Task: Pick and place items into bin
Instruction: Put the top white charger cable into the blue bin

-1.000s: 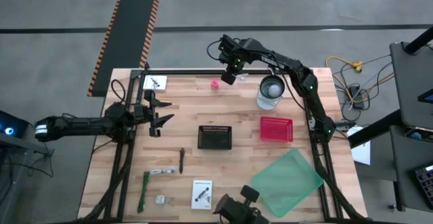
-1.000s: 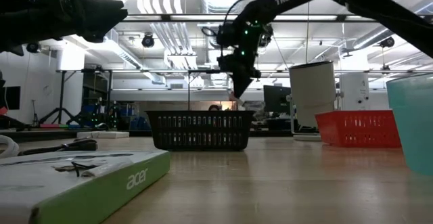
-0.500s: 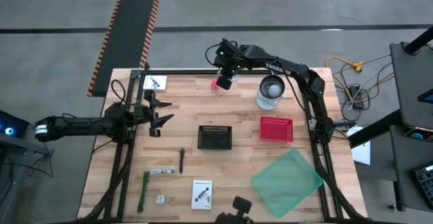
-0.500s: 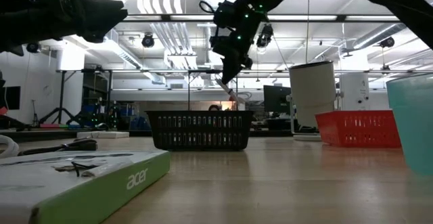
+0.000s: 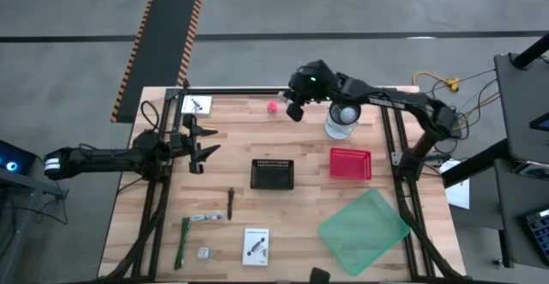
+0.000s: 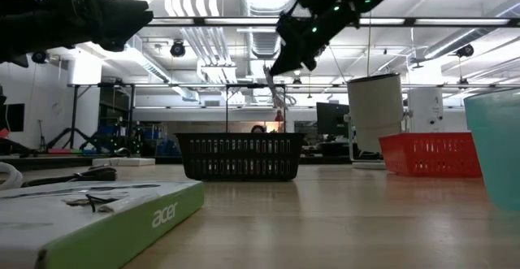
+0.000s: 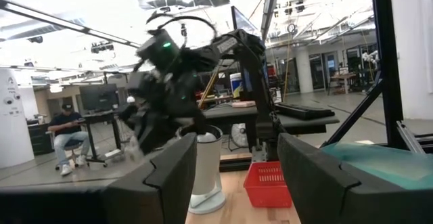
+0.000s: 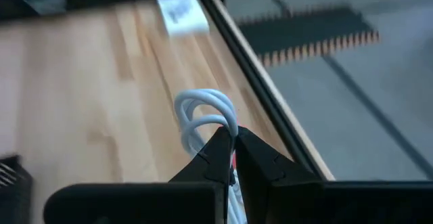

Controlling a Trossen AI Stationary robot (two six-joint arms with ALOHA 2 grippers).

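1. We judged the step in hand to be the carry: the right end effector (image 5: 294, 111) was clenched on a coiled white cable (image 8: 206, 119), whose loops stood out past its closed fingertips in the right wrist view.

2. The right end effector hung above the table (image 5: 300, 224) near its far edge, just beside the tiny pink cube (image 5: 272, 107), which lay on the wood there.

3. In the low view the same end effector (image 6: 275, 67) was high above the black bin (image 6: 240, 156), with a thin strand dangling beneath it.

4. The white round bin sat near the far edge of the table, to the right of the held cable, so we judged the next move to call for a swing back to the right along the far edge, over the bin's open top, and then a release.

5. The right arm reached in from the table's right side, stretched along the far edge with its wrist tipped downward.

6. The left end effector (image 5: 200, 147) waited over the table's left edge, its fingers (image 7: 174, 176) spread apart and grasping nothing.

7. Other items lay toward the near-left corner: the dark stick (image 5: 231, 203), the long green strip tool (image 5: 183, 241) and a white printed card (image 5: 256, 245). Another white card (image 5: 196, 105) lay at the far-left corner.
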